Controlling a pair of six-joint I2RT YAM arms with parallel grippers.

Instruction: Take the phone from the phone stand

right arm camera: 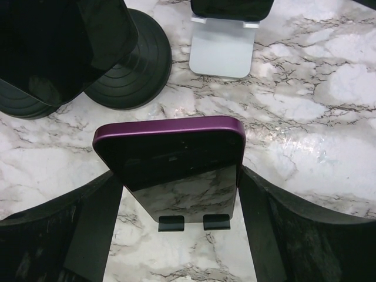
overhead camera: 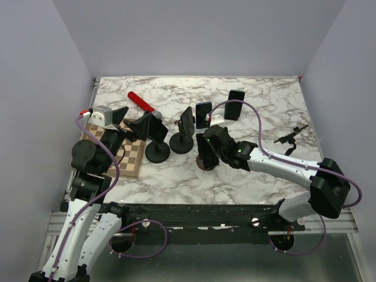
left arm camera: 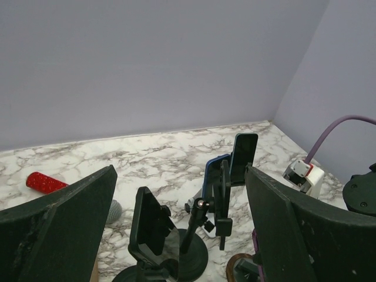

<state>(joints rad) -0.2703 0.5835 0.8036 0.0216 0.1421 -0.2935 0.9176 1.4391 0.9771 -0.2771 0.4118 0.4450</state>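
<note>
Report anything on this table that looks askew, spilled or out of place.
Nothing looks spilled or broken. Two things lie loose on the marble: a red tool flat at the back left, and a small black gadget on its side at the right, too small to identify.

A white marble-patterned tabletop (overhead camera: 258, 176) is enclosed by pale lilac walls (overhead camera: 194, 35). At the far left a red cylinder with a grey end (overhead camera: 141, 103) is laid flat at a slant. A wooden chessboard (overhead camera: 134, 158) is laid at the near left. Just right of it a black round-based stand (overhead camera: 157, 154) is set, with a second black round-based stand (overhead camera: 181, 143) beside it. Farther back a blue-cased phone (overhead camera: 203, 114) and a black phone (overhead camera: 235, 104) are propped upright. A small spindly black gadget (overhead camera: 292, 136) is laid near the right edge.
</note>
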